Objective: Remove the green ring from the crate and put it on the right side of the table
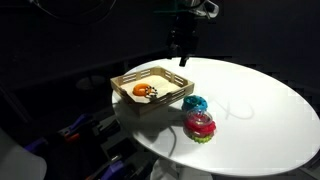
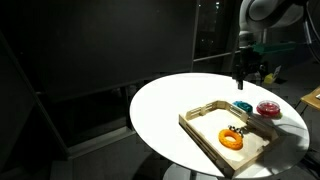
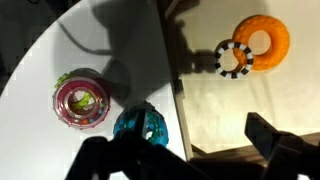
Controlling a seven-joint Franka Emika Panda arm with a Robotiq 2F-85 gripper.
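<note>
The light-wood crate stands on the round white table. In it lie an orange ring and a black-and-white ring. A pink ring with green parts and a blue ring lie on the table beside the crate. No green ring shows inside the crate. My gripper hangs open and empty high above the crate's edge near the blue ring.
The room around the table is dark. Blue and dark objects lie on the floor beside the table. Bare white tabletop stretches beyond the two rings.
</note>
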